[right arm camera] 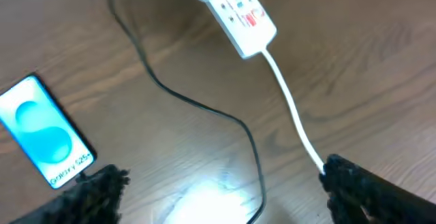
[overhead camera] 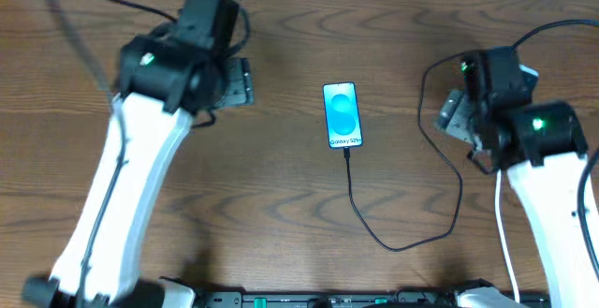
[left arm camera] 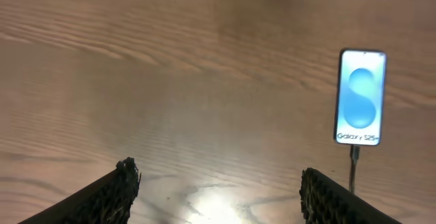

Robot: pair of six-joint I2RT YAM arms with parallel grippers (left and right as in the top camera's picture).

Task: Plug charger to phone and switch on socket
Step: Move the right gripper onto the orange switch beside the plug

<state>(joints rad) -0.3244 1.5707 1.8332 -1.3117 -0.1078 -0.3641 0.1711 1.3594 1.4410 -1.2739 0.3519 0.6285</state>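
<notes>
Ahead of the right gripper (right arm camera: 221, 180), spread wide and empty: socket (right arm camera: 235, 9), farthest out; phone (right arm camera: 44, 132) nearer, beside one finger (right arm camera: 102, 186); charger (right arm camera: 191, 101) looping between, seemingly seated in the phone already. Likewise apart, holding nothing: left gripper (left arm camera: 219, 180). Could snag the charger reaching forward and yank the connector (left arm camera: 354, 152) loose; could miss the small red switch (right arm camera: 252, 20).

i count one phone (overhead camera: 342, 115), one charger (overhead camera: 412, 242) leading from the phone's bottom edge, and, as far as the cropped view shows, one socket (right arm camera: 235, 9) right of the phone.
</notes>
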